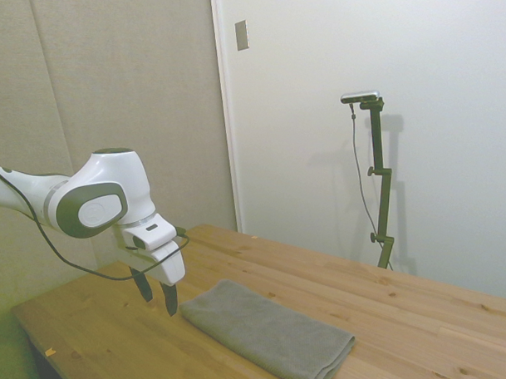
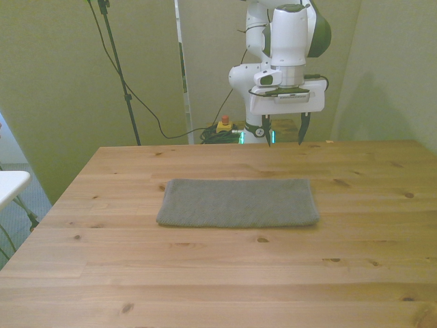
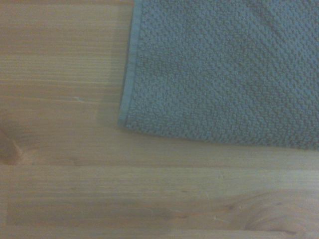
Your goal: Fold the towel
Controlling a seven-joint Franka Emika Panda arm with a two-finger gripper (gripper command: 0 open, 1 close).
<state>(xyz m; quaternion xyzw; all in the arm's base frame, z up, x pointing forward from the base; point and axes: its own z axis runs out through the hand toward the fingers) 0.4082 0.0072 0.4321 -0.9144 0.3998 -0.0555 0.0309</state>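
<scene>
The towel (image 2: 237, 203) lay flat near the middle of the wooden table (image 2: 218, 280), a thick layered grey-brown rectangle with its long side running across the front view. In the side view we saw it (image 1: 269, 331) as a folded slab, its layers showing at the end nearest that camera. In the wrist view we found one corner of the towel (image 3: 219, 74) up close, with a knobbly weave and a narrow hemmed edge, lying on the bare planks (image 3: 65, 149).

The gripper (image 2: 285, 130) hung above the table, beyond the towel's far long edge and toward the front view's right. We saw its two dark fingers (image 2: 302, 128) spread well apart, pointing down, with nothing between them. From the side, the gripper (image 1: 156, 292) sat just beside the towel's end on the arm's side, and its tips were clear of the wood. It was not touching the cloth.

By the arm's base behind the table we noted a small yellow box with a red button (image 2: 223, 125) among dark cables.
</scene>
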